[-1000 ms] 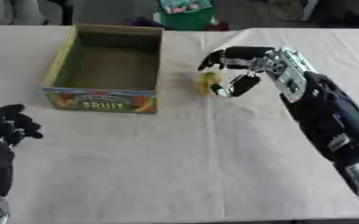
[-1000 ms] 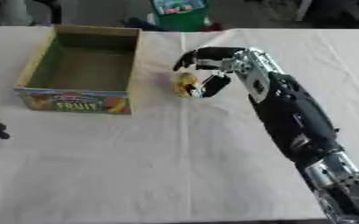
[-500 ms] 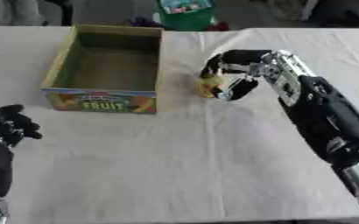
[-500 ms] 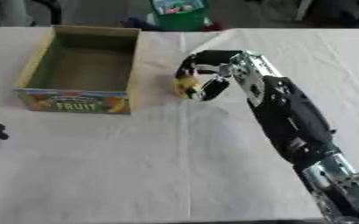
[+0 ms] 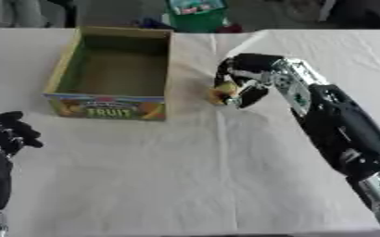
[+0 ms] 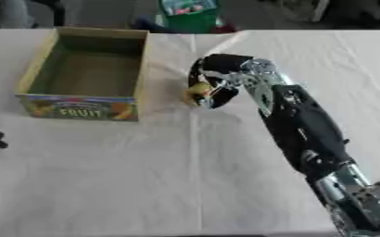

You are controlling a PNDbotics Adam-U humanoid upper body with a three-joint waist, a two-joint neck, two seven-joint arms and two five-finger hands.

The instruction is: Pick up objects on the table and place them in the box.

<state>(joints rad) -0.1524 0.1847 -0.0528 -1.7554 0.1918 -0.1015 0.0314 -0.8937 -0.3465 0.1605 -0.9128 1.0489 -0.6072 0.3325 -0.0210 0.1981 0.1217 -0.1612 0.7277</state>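
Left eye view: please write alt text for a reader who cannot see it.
The robot's right hand curls around a small yellow object on the white table, just right of an empty open fruit box. The left hand rests idle at the lower left.

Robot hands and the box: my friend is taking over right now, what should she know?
Right hand: fingers curled round a small yellow thing, just right of the box, low near the table.
Left hand: idle at the lower left, holding nothing.
Done: nothing shows in the box yet.
Left: carry the yellow thing over the box's right wall and let go inside.
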